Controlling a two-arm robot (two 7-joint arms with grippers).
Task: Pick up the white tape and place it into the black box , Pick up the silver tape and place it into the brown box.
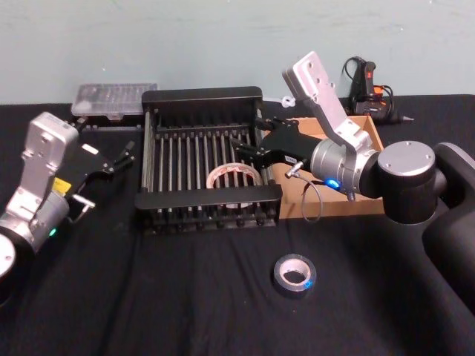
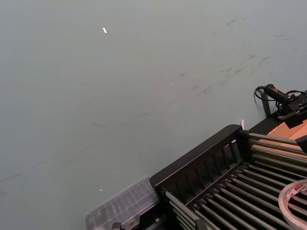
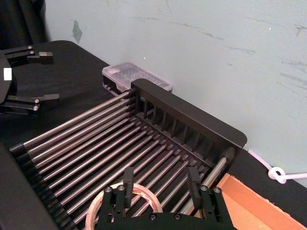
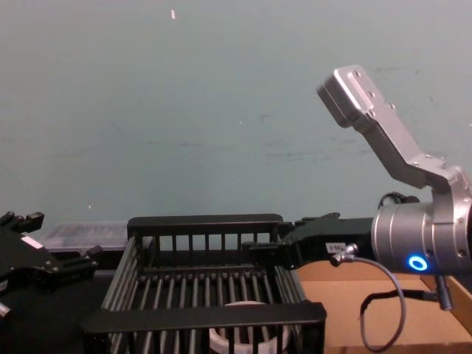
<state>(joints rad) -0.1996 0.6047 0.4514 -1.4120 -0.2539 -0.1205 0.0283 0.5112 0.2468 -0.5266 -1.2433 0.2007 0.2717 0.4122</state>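
Over the black box (image 1: 200,94), beside the white tape (image 1: 233,176) lying inside, the right gripper (image 1: 246,144) hangs open; the silver tape (image 1: 295,274) lies flat on the table nearer the robot, closest to the right arm.

Head looks down, chest sideways; wrists close (all share black box (image 1: 208,174)).

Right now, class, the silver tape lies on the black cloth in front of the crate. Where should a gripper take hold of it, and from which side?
The silver tape lies flat, hollow centre facing up, apart from the black box and brown box. Probably best from straight above: one finger into the hole, one outside, pinching the ring's wall. The right gripper, open above the black box, is nearer.
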